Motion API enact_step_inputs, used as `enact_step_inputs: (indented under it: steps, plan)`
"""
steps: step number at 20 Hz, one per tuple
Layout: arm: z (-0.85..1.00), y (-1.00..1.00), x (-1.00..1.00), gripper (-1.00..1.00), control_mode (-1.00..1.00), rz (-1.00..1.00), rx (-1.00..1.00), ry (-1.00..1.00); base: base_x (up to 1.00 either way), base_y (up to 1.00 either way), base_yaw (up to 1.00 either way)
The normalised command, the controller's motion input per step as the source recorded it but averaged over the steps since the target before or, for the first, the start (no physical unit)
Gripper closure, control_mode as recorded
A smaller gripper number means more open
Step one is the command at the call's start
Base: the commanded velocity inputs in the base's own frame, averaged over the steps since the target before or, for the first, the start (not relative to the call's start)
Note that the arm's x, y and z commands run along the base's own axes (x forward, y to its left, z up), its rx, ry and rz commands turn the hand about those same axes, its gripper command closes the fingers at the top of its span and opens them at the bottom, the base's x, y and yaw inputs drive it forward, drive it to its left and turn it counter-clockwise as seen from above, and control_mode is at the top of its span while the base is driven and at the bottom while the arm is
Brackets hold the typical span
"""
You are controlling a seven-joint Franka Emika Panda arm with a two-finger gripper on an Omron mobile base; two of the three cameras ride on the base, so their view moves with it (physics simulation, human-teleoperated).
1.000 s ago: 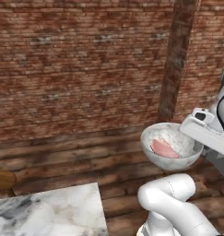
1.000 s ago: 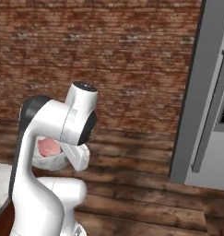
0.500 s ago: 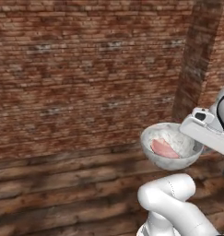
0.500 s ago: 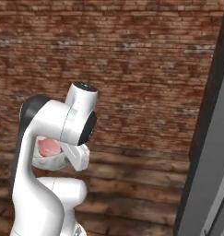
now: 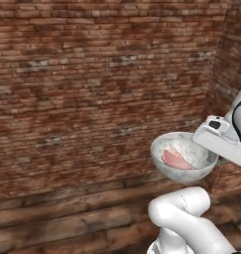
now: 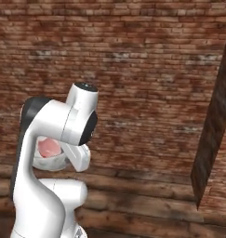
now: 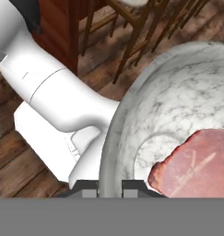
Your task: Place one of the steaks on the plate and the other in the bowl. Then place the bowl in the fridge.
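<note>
The whitish-grey speckled bowl (image 5: pixel 184 167) hangs in the air in front of the brick wall, level, with one pink steak (image 5: pixel 175 158) lying inside it. My gripper (image 7: pixel 109 186) is shut on the bowl's rim (image 7: pixel 114 138), one fingertip inside and one outside. In the hand view the steak (image 7: pixel 196 163) lies low in the bowl, to the right of the fingertips. In the right base view the bowl (image 6: pixel 45 161) and the steak (image 6: pixel 49 148) peek out behind my arm. The plate and the fridge are out of view.
A brick wall (image 5: pixel 102 84) fills the background above a plank floor (image 5: pixel 57 218). A dark wall corner (image 6: pixel 216 130) stands at the right. Below the bowl, the hand view has wooden stool legs (image 7: pixel 132 32) and a dark wood cabinet (image 7: pixel 58 27).
The brick wall has come nearer in both base views, so the base has driven forward. The marble counter corner and the fridge have left the picture. The bowl stays held as before.
</note>
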Motion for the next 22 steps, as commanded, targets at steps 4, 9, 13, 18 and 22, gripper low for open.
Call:
enact_step_inputs:
  steps: [4,9,13,18,22]
  plan:
    - [0.0,0.0,0.0,1.0,1.0,0.0,0.0,0.0,0.72,0.0,-0.52]
    - [0.0,0.0,0.0,1.0,1.0,0.0,0.0,0.0,0.5,0.06,-0.71]
    - [0.0,0.0,0.0,1.0,1.0,0.0,0.0,0.0,0.26,0.26,-0.64]
    - [0.0,0.0,0.0,1.0,1.0,0.0,0.0,0.0,0.35,0.32,-0.66]
    - [0.0,0.0,0.0,1.0,1.0,0.0,0.0,0.0,0.59,0.37,-0.67]
